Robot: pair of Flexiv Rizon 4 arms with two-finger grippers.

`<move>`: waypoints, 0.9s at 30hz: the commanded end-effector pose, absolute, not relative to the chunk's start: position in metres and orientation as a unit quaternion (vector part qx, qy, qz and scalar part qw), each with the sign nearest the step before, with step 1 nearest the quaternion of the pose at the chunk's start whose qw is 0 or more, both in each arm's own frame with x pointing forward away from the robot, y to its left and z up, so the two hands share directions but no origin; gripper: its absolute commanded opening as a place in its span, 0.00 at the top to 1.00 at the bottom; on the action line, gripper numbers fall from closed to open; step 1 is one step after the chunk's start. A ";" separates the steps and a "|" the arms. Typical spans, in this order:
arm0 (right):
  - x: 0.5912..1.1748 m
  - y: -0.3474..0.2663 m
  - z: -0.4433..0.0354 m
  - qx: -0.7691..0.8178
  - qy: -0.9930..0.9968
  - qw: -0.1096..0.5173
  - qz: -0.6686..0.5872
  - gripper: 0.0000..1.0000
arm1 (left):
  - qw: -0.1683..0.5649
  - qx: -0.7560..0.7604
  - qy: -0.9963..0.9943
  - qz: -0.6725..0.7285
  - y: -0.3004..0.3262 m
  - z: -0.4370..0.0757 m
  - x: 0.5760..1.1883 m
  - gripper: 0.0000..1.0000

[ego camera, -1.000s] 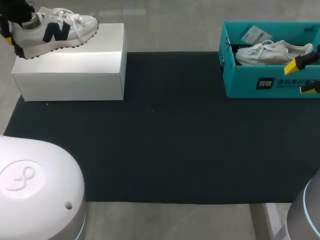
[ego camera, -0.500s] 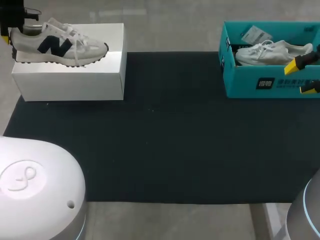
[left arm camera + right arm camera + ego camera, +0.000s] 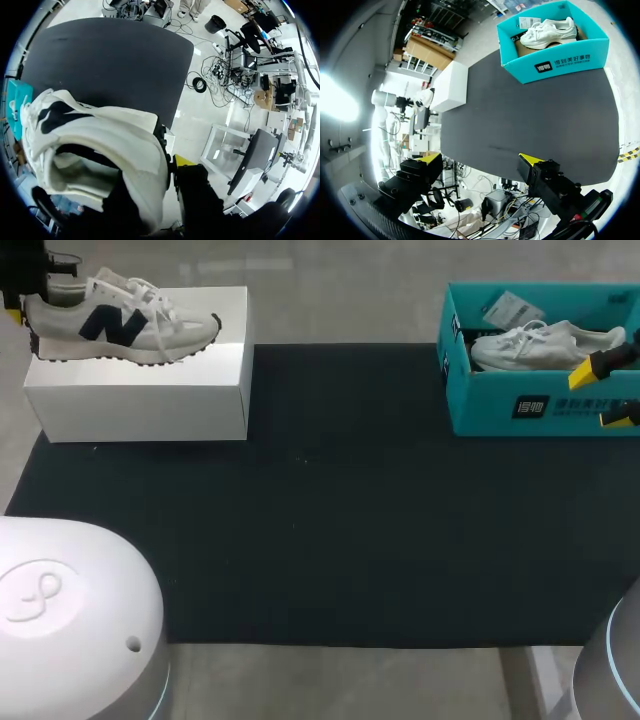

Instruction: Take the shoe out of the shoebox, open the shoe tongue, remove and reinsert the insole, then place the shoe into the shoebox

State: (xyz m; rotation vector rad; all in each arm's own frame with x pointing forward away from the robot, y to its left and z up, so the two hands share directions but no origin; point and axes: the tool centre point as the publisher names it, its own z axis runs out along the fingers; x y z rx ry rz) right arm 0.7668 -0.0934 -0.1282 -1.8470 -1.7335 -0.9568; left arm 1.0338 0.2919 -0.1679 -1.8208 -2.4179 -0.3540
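Observation:
A white and grey sneaker (image 3: 125, 325) with a dark side mark lies level on or just above the top of a white box (image 3: 140, 385) at the far left. My left gripper (image 3: 30, 312) is shut on its heel. In the left wrist view the heel collar (image 3: 135, 150) sits between the fingers of my left gripper (image 3: 160, 195), one inside the shoe and one outside. At the far right stands a teal shoebox (image 3: 530, 405) holding a white shoe (image 3: 545, 345). My right gripper (image 3: 605, 393) hangs open by the box's near right corner, holding nothing; the right wrist view shows my right gripper (image 3: 480, 160) wide apart.
A black mat (image 3: 320, 510) covers the middle of the table between the two boxes. The right wrist view takes in the teal shoebox (image 3: 555, 50), the white shoe (image 3: 547, 31) and the white box (image 3: 449, 85) beyond the mat.
The sneaker's toe, tilted up a second ago, has swung down and to the right until the shoe lies level over the white box. The right arm has not moved.

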 end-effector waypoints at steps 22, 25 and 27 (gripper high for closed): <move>0.767 -0.093 -0.129 -0.667 -0.625 0.214 -0.344 0.00 | 0.012 -0.617 -0.777 -0.120 0.295 -0.163 1.056 1.00; 0.767 -0.093 -0.129 -0.667 -0.625 0.214 -0.344 0.00 | -0.025 -0.592 -0.800 -0.091 0.301 -0.166 1.069 1.00; 0.767 -0.093 -0.129 -0.667 -0.625 0.214 -0.344 0.00 | -0.035 -0.583 -0.807 -0.088 0.304 -0.168 1.081 1.00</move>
